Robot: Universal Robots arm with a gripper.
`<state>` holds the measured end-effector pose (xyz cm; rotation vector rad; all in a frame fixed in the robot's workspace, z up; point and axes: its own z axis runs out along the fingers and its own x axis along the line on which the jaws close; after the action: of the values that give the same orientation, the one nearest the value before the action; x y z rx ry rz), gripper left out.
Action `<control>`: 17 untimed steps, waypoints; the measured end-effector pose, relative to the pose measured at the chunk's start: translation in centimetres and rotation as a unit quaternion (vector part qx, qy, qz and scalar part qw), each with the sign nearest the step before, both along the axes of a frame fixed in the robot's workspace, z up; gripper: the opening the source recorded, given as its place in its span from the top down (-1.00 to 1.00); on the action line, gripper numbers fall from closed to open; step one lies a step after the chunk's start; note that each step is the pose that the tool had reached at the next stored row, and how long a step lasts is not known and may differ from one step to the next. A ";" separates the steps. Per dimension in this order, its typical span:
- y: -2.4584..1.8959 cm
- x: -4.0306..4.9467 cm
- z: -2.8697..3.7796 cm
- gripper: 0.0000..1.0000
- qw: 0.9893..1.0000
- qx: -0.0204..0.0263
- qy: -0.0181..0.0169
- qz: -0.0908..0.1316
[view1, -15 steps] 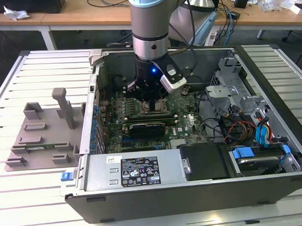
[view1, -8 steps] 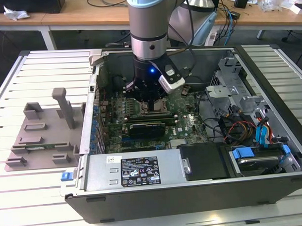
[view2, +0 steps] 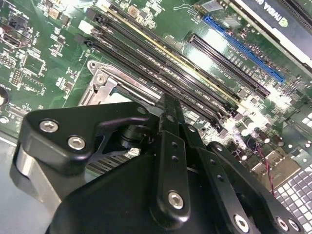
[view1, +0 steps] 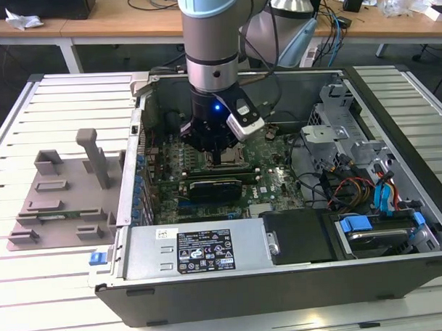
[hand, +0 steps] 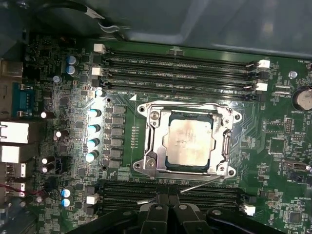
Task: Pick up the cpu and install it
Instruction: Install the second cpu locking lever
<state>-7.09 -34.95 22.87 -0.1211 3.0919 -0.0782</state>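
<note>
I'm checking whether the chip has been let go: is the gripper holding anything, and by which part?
Nothing is seen held. The cpu lies flat inside the socket frame on the motherboard, apart from the gripper above it.

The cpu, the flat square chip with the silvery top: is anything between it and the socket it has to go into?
Nothing visible. In the first wrist view the silvery square cpu already lies inside the metal-framed socket on the green motherboard, with no cover over it. The black gripper hangs just above that area in the exterior view.
</note>
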 end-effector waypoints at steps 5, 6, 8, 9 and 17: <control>-0.04 -0.81 -0.37 0.79 1.000 0.000 0.000 0.000; -0.19 -0.87 -0.38 0.79 1.000 0.000 0.000 0.000; -0.37 -0.95 -0.40 0.79 1.000 0.000 0.000 0.000; -0.37 -1.01 -0.43 0.79 1.000 0.000 0.000 0.000; -0.37 -1.76 -0.78 0.79 1.000 0.000 0.000 0.000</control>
<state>-8.85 -35.33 22.08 -0.1213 3.0920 -0.0779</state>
